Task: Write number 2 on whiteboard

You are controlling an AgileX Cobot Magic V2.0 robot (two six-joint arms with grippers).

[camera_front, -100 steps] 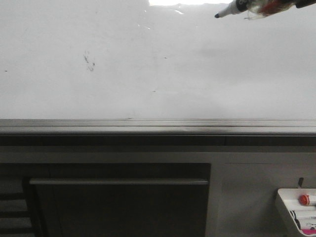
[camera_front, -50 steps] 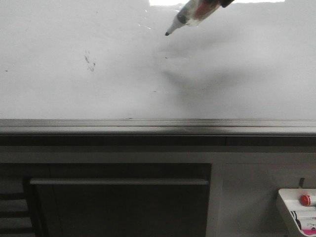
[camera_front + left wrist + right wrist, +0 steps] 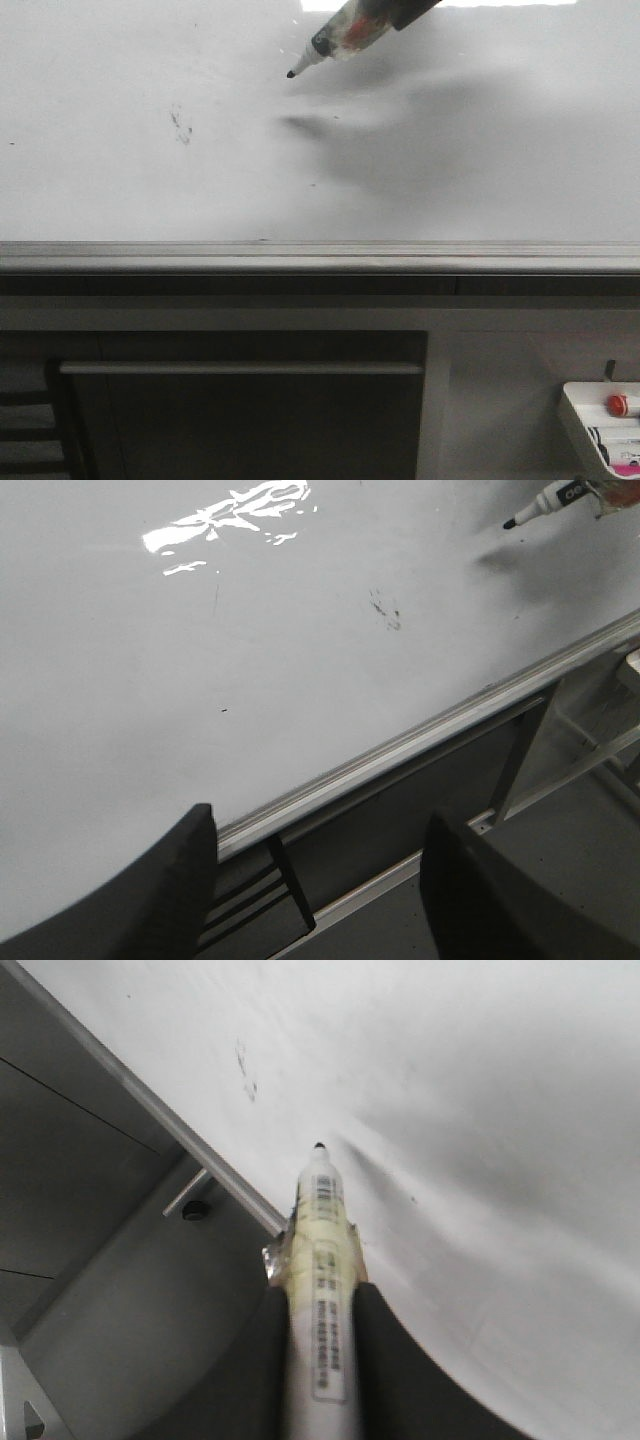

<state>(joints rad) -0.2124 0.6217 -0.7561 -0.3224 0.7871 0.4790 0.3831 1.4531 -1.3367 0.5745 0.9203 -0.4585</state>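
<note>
Across the whiteboard, largest item in view: glossy white surface, grey rail along the lower edge, no drawn figure anywhere. Only marks visible: a faint dark smudge left of board centre and a few tiny specks. Number 2 not yet present; no arc, no base line. Judged: writing not started, whole stroke left to do.

Above and right of the smudge, right tool clamped on the marker, both fingers pressed against the barrel in the right wrist view. Marker tilted, uncapped, black tip pointing down-left toward the board. Tip shadow lies below and slightly apart from the tip in the front view, so judged close to the surface but probably not touching; contact cannot be confirmed.

Well left of the smudge, near the board's lower rail, left tool with fingers spread apart, holding nothing, idle.

Below the rail, far right: small white tray with a red-capped item, untouched.

Remaining, as judged: tip to board, curved arc, flat base line, lift-off.
</note>
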